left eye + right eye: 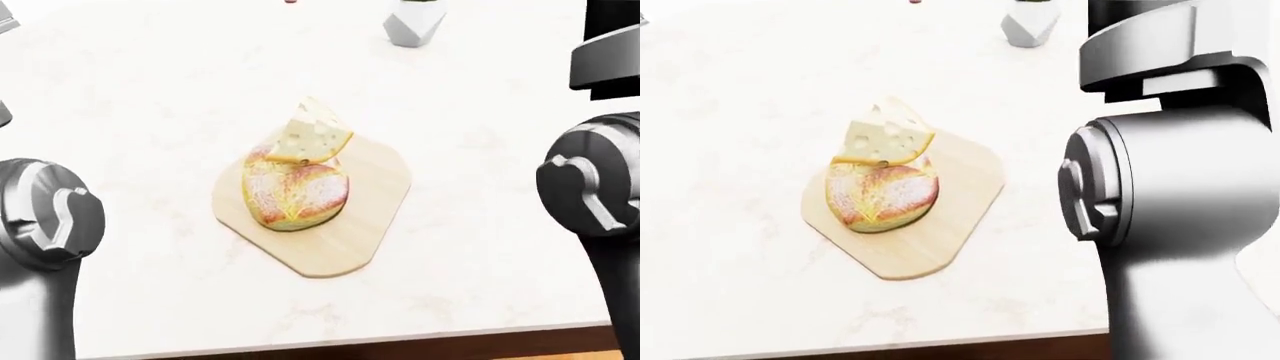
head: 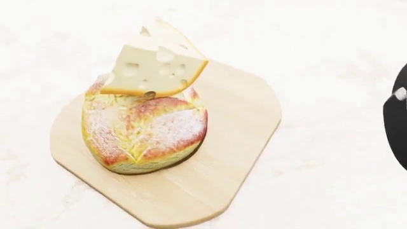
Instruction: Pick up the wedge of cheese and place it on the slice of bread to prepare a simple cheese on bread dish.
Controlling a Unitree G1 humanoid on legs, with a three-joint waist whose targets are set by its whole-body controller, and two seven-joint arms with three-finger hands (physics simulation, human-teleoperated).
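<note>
Resting on one bread (image 2: 143,131), one cheese wedge (image 2: 156,64).

Cutting board (image 2: 216,176): pale wood, fine grain, matt finish. Countertop (image 1: 150,112): white stone-like surface, faint veining, smooth. Wedge of cheese (image 2: 156,64): waxy, smooth, pitted with holes, orange rind. Bread (image 2: 143,131): rough scored crust, dusted with flour. Arm casings (image 1: 1180,202): glossy grey metal or plastic. Faceted pot (image 1: 413,24), far side: matt white.

Pale yellow holey cheese (image 2: 156,64); golden flour-dusted bread (image 2: 143,133); tan board (image 2: 235,143)
</note>
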